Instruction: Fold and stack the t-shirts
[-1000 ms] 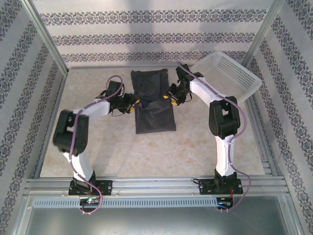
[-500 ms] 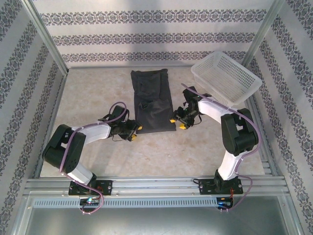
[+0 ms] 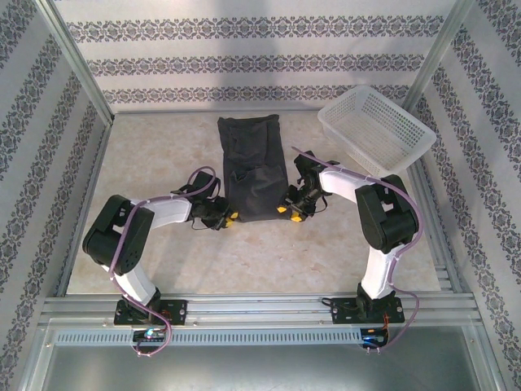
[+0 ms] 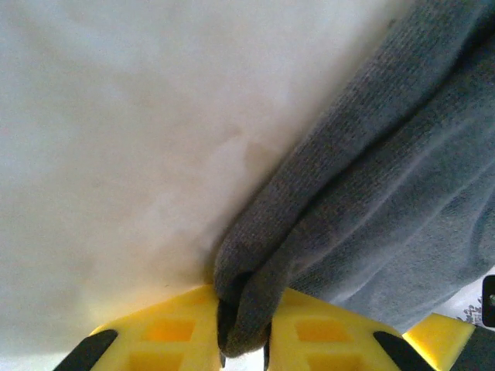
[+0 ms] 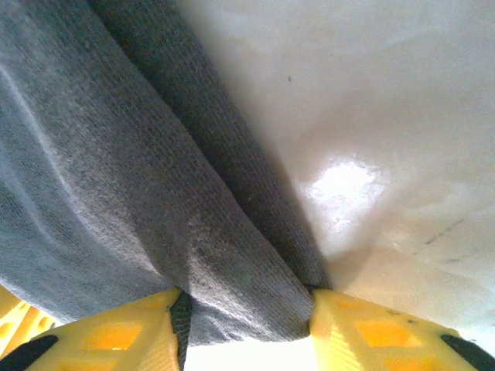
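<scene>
Left gripper (image 4: 244, 328) pinches tight on the near-left corner of the t-shirt (image 3: 254, 167). Right gripper (image 5: 247, 328), jaws wider, is still part open around a thick fold at the near-right corner. T-shirt lies lengthwise mid-table (image 3: 163, 155); basket (image 3: 376, 130) sits far right, well apart.

t-shirt (image 3: 254, 167) on table (image 3: 163, 147), basket (image 3: 376, 130) at far right
</scene>
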Controlling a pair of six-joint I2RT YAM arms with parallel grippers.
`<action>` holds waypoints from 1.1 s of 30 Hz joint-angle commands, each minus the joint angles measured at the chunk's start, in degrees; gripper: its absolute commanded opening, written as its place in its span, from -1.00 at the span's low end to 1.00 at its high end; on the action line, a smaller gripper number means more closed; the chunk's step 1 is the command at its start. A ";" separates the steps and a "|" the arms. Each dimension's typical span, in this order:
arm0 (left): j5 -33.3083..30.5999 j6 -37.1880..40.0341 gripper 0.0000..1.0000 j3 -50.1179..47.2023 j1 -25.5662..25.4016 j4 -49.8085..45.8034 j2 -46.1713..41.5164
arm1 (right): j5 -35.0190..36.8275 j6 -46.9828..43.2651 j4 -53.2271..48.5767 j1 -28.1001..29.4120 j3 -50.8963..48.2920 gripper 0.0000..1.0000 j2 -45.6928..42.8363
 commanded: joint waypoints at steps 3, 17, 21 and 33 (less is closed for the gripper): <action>-2.32 0.74 -0.68 1.15 -0.58 3.60 0.42 | 4.85 -1.12 -4.94 0.21 -0.46 0.04 -3.81; -3.49 -0.31 -0.95 -0.22 -0.45 4.01 -1.94 | 2.80 1.33 -1.51 1.23 2.11 -0.58 2.89; -3.45 -1.27 -1.00 0.00 0.36 4.05 -4.50 | 4.19 1.63 -0.68 0.08 5.20 -1.00 1.02; -0.71 1.20 -1.00 12.30 5.63 -3.89 -11.27 | 3.52 -0.96 -11.25 -2.60 26.76 -1.00 -1.02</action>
